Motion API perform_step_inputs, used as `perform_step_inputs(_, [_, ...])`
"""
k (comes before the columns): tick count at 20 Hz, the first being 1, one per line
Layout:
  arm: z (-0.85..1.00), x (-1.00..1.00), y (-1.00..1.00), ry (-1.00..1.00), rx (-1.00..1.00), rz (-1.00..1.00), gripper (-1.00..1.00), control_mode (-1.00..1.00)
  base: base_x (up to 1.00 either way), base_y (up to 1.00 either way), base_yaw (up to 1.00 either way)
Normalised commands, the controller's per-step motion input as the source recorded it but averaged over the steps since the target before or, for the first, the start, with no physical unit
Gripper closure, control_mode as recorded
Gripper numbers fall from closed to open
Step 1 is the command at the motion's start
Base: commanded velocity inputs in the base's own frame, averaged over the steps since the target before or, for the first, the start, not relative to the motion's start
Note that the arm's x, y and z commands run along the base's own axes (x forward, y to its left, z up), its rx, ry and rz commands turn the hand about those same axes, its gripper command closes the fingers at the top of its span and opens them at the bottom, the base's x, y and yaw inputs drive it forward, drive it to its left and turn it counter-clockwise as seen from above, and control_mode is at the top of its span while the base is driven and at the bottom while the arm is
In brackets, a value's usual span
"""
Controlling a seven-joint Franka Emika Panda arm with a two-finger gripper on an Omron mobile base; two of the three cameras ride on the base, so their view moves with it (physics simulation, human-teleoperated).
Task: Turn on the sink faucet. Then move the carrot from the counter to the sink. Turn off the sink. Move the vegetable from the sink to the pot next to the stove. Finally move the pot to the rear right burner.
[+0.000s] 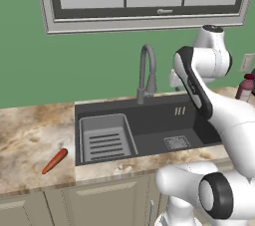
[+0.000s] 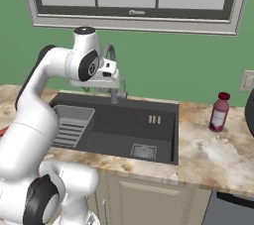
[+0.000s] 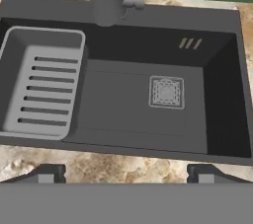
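1. We see one sink (image 1: 149, 120), a dark grey basin set into the marbled tabletop (image 1: 25, 135). It holds one lighter grey ribbed tray insert (image 1: 104, 138) at its left end and one square drain grate (image 3: 166, 92) on the floor toward the right; no vegetable lies in it.
2. One carrot (image 1: 55, 161) lies on the tabletop, left of the sink and near the front edge, apart from the basin rim.
3. One gooseneck faucet (image 1: 147, 73) rises from the back rim of the sink, its spout arching over the basin. We make out no water under it.
4. One pink-red bottle with a dark cap (image 2: 219, 112) stands upright on the tabletop right of the sink, toward the back edge.
5. Our hand (image 3: 126, 173) hangs above the sink, looking down into the basin. Its two fingertips (image 3: 47, 173) stand wide apart with nothing between them.
6. In the right base view the hand (image 2: 101, 73) sits beside the faucet, up near its arch.
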Motion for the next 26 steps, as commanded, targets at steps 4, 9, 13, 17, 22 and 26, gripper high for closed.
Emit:
perform_step_inputs(4, [-0.35, 0.06, -0.52, 0.00, 0.00, 0.00, -1.00, -1.00, 0.00, 0.00, 0.00])
perform_step_inputs(9, [-0.26, 0.19, -0.20, -0.01, 0.00, 0.00, -1.00, -1.00, 0.00, 0.00, 0.00])
perform_step_inputs(13, [-0.33, 0.29, -0.18, 0.00, 0.00, 0.01, -1.00, -1.00, 0.00, 0.00, 0.00])
perform_step_inputs(17, [-0.43, 0.31, -0.15, -0.07, 0.05, 0.02, -1.00, -1.00, 0.00, 0.00, 0.00])
perform_step_inputs(22, [-0.18, 0.05, 0.00, -0.15, 0.05, 0.03, -1.00, -1.00, 0.00, 0.00, 0.00])
perform_step_inputs(26, [-0.01, -0.14, 0.00, -0.17, 0.05, 0.03, -1.00, -1.00, 0.00, 0.00, 0.00])
